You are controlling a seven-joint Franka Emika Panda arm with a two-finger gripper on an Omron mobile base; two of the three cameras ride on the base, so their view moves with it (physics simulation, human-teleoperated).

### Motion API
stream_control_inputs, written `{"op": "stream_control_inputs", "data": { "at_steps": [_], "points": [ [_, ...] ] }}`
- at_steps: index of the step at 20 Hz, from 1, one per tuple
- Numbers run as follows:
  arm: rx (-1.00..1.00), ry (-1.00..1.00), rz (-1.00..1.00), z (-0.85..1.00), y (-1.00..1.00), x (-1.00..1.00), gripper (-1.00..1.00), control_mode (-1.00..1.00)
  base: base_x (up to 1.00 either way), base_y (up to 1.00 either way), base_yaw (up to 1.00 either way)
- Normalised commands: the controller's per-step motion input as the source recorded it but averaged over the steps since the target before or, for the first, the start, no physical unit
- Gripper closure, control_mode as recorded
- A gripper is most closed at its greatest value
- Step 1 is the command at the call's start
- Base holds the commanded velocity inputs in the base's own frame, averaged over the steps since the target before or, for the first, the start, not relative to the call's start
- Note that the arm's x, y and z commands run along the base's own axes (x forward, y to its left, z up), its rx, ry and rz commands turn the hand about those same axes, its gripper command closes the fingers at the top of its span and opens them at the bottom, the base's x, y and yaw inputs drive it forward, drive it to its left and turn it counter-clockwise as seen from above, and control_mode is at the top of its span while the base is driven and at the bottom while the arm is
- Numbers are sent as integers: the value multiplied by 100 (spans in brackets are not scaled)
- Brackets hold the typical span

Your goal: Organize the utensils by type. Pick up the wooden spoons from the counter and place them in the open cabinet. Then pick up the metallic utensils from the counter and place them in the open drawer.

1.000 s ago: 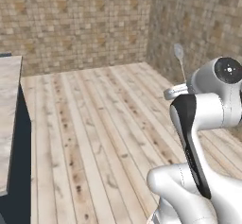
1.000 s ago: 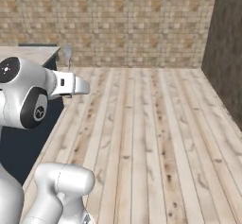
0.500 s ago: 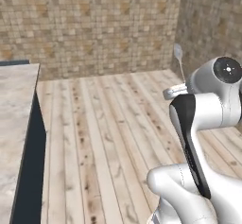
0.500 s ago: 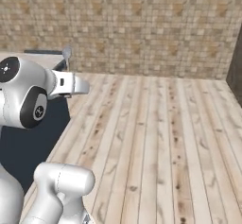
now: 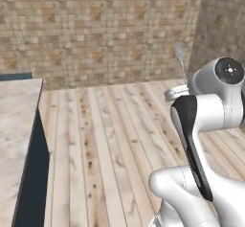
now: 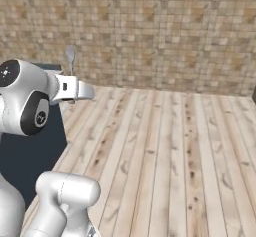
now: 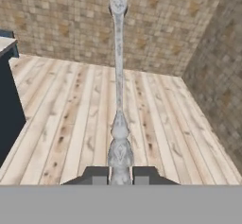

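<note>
- The brick wall [image 5: 95,29] spans the back of both base views, with a darker side wall [image 5: 222,25] meeting it at about 2 o'clock in the left base view.
- The plank floor [image 6: 170,151] runs from the wall foot toward the cameras, pale wood with darker knots.
- The bench [image 5: 14,140] sits at 9 o'clock in the left base view, a pale marbled top over a dark blue-grey side; in the right base view its dark side [image 6: 25,156] shows at 8 o'clock, partly behind the arm, and in the hand view a corner of it [image 7: 7,46] sits at 10 o'clock.
- The white arm [image 5: 206,125] rises at 4 o'clock in the left base view and at 8 o'clock in the right base view [image 6: 27,101].
- The hand [image 7: 120,176] is clenched on the metal spoon [image 7: 118,76]: in the hand view its two dark fingertips [image 7: 97,176] press against the handle's thick end at 6 o'clock.
- The slim silver-grey spoon stands straight up along the hand view toward 12 o'clock, held in the air over the floor and apart from the bench.
- In the left base view the spoon's bowl [image 5: 179,53] sticks up above the wrist at 2 o'clock; in the right base view it [image 6: 70,57] stands above the wrist at 10 o'clock, against the brick wall.
</note>
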Motion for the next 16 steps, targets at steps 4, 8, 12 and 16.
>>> {"op": "stream_control_inputs", "data": {
  "at_steps": [4, 8, 12, 16],
  "points": [
    [0, 0, 0, 0, 0, 0, 100, 100, 100, -11, 15],
    [0, 0, 0, 0, 0, 0, 100, 100, 100, -8, 21],
    [0, 0, 0, 0, 0, 0, 100, 100, 100, -8, 30],
    [0, 0, 0, 0, 0, 0, 100, 100, 100, -6, 44]
  ]
}}
